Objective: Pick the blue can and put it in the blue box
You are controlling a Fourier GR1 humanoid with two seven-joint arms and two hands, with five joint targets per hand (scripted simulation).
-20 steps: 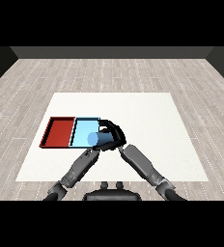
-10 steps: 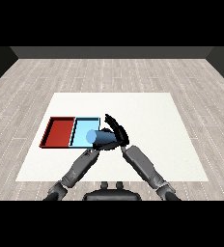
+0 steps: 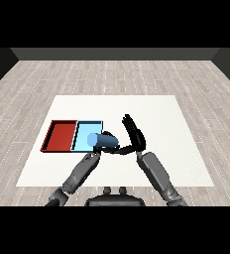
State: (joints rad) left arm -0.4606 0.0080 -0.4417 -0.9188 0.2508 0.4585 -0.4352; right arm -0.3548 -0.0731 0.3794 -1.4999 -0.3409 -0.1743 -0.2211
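You have the can (image 3: 102, 141) lying on its side at the right edge of the blue tray (image 3: 83, 130), its pale end over the tray and its darker end jutting out past the rim toward the right hand (image 3: 135, 136). Whether it rests on the tray floor, sits on the rim, or is just above it, you cannot tell from this view. So the carry looks nearly done in my judgement: the can is at the right tray, not the red tray (image 3: 61, 135) beside it, but it is not plainly settled inside, and the release and withdrawal are left.

Your right hand is open: the fingers stand straight and point up and away, apart from the can, with only the thumb reaching left toward the can's dark end. It looks close to touching there, yet nothing curls round the can on that side.

Your left hand (image 3: 107, 136) is mostly hidden behind the can; only a dark bit shows at the can's top and near side. You cannot tell whether its fingers wrap the can or are spread.

Both forearms come in low over the white table (image 3: 186, 149), the left one reaching the can, the right one ending to the right of it.
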